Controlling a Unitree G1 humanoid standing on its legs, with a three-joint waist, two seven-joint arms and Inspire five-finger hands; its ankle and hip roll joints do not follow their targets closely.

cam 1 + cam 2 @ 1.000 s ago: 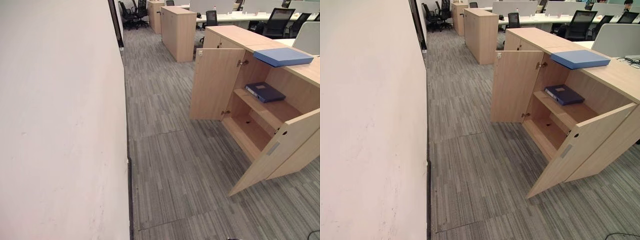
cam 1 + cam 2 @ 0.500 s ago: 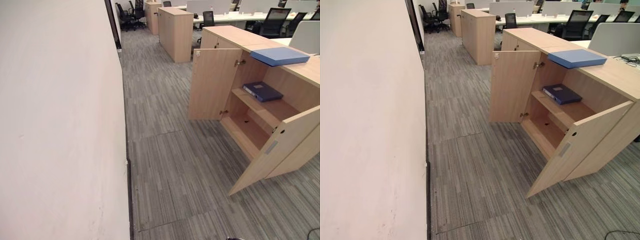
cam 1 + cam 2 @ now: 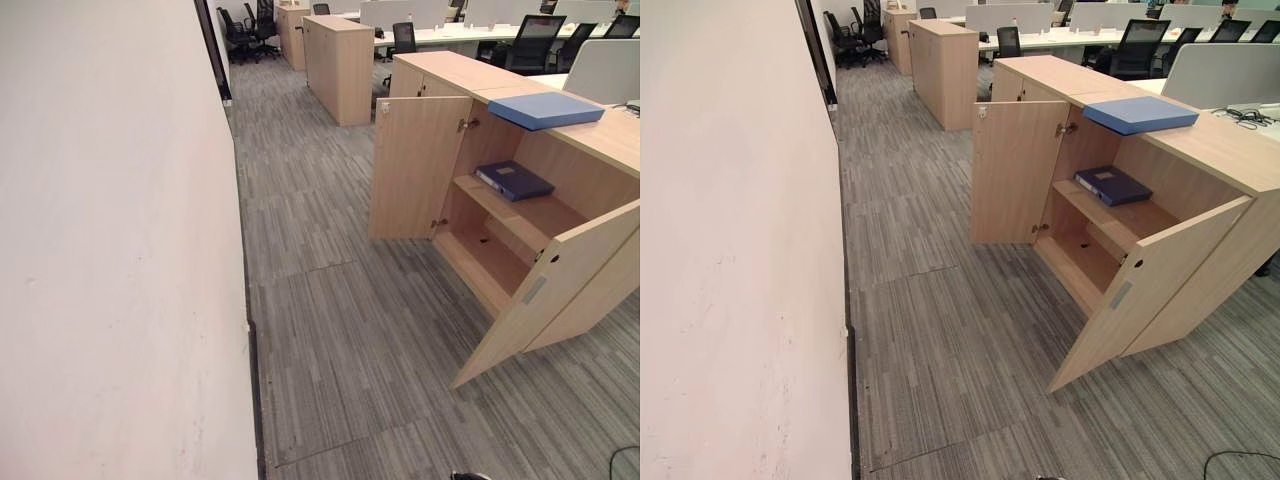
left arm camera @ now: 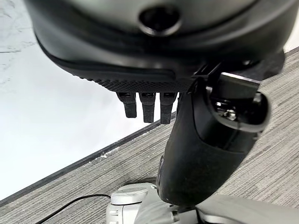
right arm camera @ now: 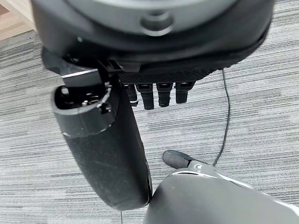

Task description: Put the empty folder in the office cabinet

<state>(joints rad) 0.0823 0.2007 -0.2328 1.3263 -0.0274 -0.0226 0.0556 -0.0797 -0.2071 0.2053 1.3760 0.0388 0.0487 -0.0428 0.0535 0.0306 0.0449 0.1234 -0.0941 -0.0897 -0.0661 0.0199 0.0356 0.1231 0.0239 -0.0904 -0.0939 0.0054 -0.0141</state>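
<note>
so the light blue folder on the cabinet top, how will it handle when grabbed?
The light blue folder looks boxy and flat, so probably stiff. It lies on the smooth cabinet top with an end past the edge, so it may slide if pushed.

1. A plain white wall [image 3: 110,250] runs along the left.
2. Grey striped carpet [image 3: 340,340] covers the floor.
3. Black office chairs [image 3: 540,40] and desks [image 3: 1040,40] stand at the far end.

We see a cabinet [image 3: 420,165] of pale matt wood grain at right, a striped grey carpet [image 3: 340,330] of rough weave in the middle, and a smooth matt wall [image 3: 110,250] at left.
</note>
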